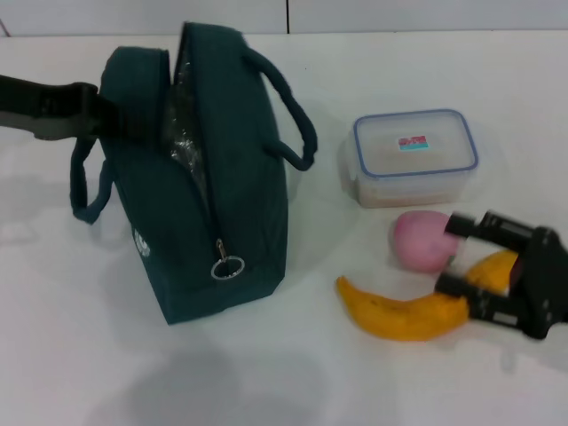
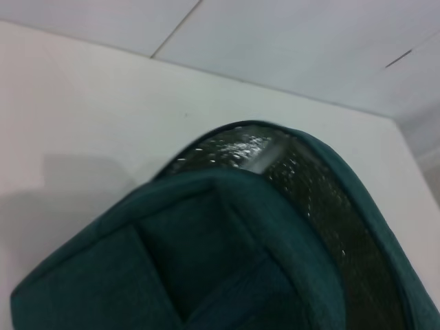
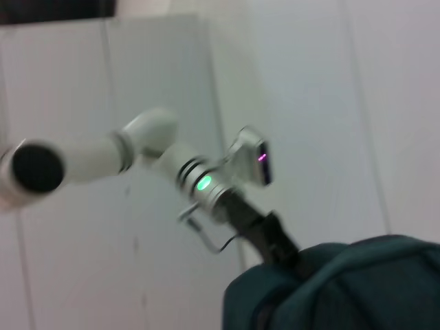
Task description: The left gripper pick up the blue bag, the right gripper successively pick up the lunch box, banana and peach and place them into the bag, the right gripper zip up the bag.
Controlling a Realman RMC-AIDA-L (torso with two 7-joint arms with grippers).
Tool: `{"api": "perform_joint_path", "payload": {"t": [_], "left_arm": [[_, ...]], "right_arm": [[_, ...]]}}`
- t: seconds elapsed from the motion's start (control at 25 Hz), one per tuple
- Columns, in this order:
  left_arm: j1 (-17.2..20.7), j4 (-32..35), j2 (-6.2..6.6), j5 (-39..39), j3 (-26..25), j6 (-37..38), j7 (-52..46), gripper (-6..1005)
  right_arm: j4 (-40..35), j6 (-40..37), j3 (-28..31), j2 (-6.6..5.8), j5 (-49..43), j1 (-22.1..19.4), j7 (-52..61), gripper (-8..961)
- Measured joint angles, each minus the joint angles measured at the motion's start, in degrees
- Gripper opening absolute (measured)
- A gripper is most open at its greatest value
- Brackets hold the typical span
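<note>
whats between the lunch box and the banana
The peach lies between the lunch box and the banana, as the head view shows.

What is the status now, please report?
Left end effector at blue bag, far-left side. Right end effector open, above banana. Lunch box and peach on table, bag unzipped. Nothing blocking.

— Where is everything sitting on the table (image 1: 266, 373)?

— The blue bag (image 1: 226, 222) is standing at the left. The lunch box (image 1: 414, 155) is lying to its right, with the peach (image 1: 422, 240) in front of it and the banana (image 1: 408, 312) lying nearest.
</note>
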Motion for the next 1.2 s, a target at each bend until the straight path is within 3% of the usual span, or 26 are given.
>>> {"api": "perform_joint_path", "payload": {"t": [0.36, 0.52, 0.92, 1.2], "left_arm": [[0.47, -2.44, 0.88, -7.24, -0.18, 0.02, 1.23, 31], [0.49, -2.81, 0.98, -7.32, -0.27, -0.02, 2.42, 31], [-0.03, -2.86, 1.06, -7.38, -0.28, 0.04, 4.05, 31], [0.33, -2.86, 1.25, -8.48, -0.28, 0.09, 4.98, 31]], "right_arm": [[10.02, 4.63, 0.06, -0.25, 21.81, -0.36, 23.36, 725], [12.87, 14.6, 0.09, -0.26, 28.36, -0.54, 40.65, 725], [14.51, 26.47, -0.27, 0.17, 29.34, 1.62, 50.26, 718], [16.17, 34.18, -0.5, 0.62, 29.1, 6.83, 51.31, 696]]}}
